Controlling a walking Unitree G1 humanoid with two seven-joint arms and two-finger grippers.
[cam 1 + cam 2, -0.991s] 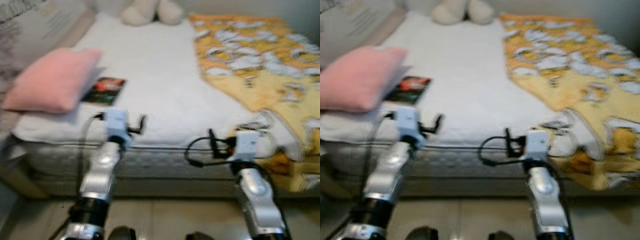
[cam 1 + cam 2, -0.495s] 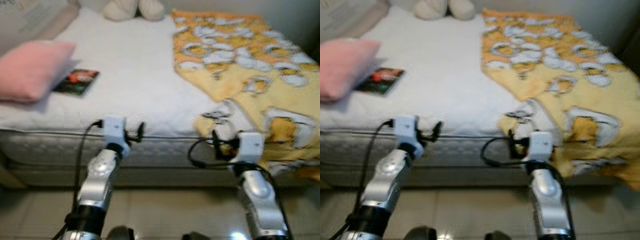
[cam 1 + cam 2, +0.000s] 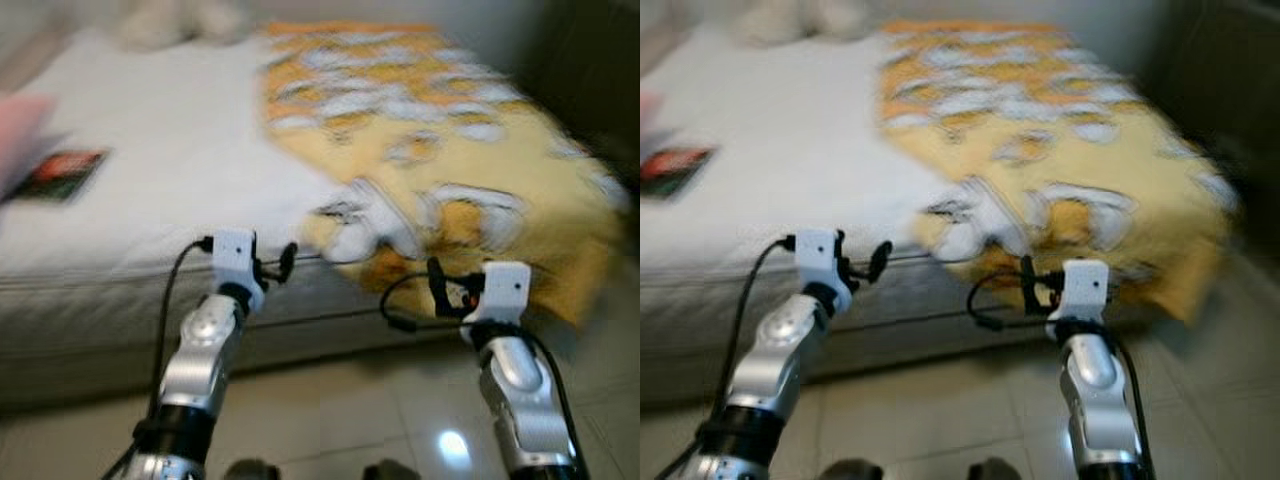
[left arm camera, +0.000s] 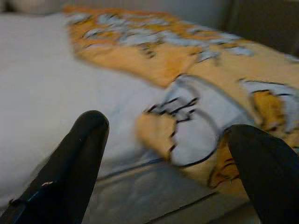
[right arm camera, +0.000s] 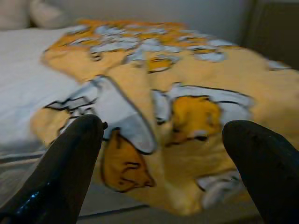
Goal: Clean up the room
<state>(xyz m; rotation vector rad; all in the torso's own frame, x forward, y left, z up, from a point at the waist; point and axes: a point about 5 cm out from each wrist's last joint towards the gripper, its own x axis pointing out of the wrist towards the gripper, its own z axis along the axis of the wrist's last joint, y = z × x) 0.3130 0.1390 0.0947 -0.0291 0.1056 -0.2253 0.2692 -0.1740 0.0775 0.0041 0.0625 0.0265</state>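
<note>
Open air is seen between both grippers and the bed [image 3: 120, 190]. The bed's right half is covered by a rumpled yellow blanket [image 3: 440, 170]; a book [image 3: 58, 175] lies far left.

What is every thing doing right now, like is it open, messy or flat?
Yellow patterned blanket: rumpled, one corner folded back, hanging over the bed's edge.
White bed sheet: spread flat.
Dark book: closed, lying flat.
Left gripper: open, holding nothing.
Right gripper: open, holding nothing.

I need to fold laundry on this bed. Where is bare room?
The white sheet is bare between the book at the robot's left and the yellow blanket, down to the bed's near edge. The blanket covers the right half.
</note>
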